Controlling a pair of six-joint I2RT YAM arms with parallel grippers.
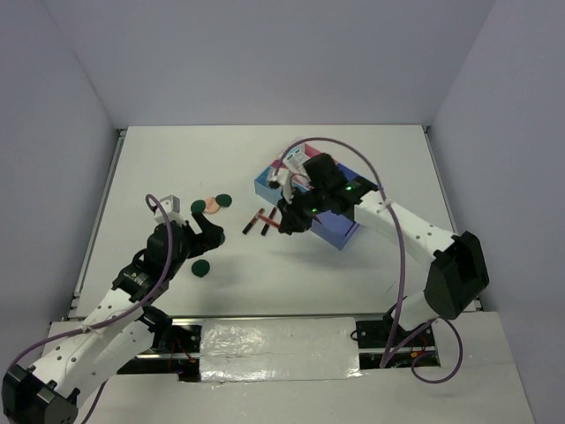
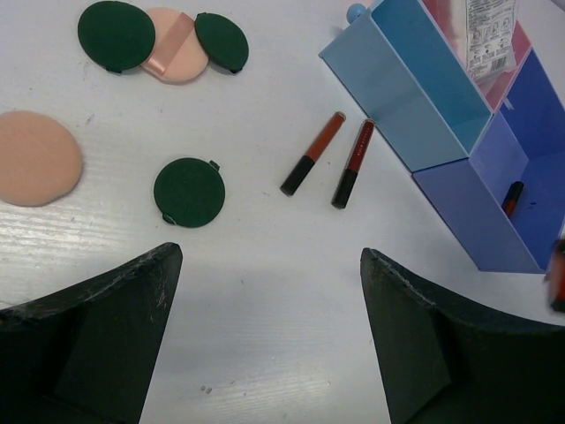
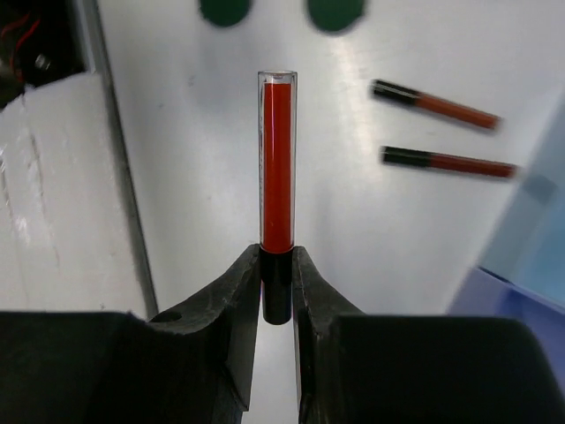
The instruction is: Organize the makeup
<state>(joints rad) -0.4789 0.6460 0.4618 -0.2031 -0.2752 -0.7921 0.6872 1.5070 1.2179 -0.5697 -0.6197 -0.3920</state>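
The stick (image 3: 276,177) is clamped by its black end between the fingers of the right gripper (image 3: 276,296). Its red part stands straight out past the fingertips, so its long axis continues the line of the gripper. It appears to be lifted off the table (image 1: 371,168).

In the top view the right gripper (image 1: 291,221) hangs just beside the near left corner of the tray (image 1: 262,187). In the right wrist view the tip of the stick points toward the green discs (image 3: 334,11), that is, toward the left arm's side. The tray (image 3: 521,291) is not ahead of the tip but off to one side of the gripper. So we judge that the coming move needs a sideways carry over the tray, with the stick then let go into a compartment. A simple push forward will not do.

Two loose sticks (image 2: 312,153) lie flat on the table, almost parallel, just beside the tray wall (image 2: 388,106). Another stick (image 2: 512,199) is already in the dark blue compartment, and a packet (image 2: 485,40) stands in the pink one.

The left gripper (image 2: 269,258) has its jaws wide apart with nothing between them. It hovers near one green disc (image 2: 189,192). We think the discs belong to the left arm, while the right arm is nearer to the sticks and the tray.
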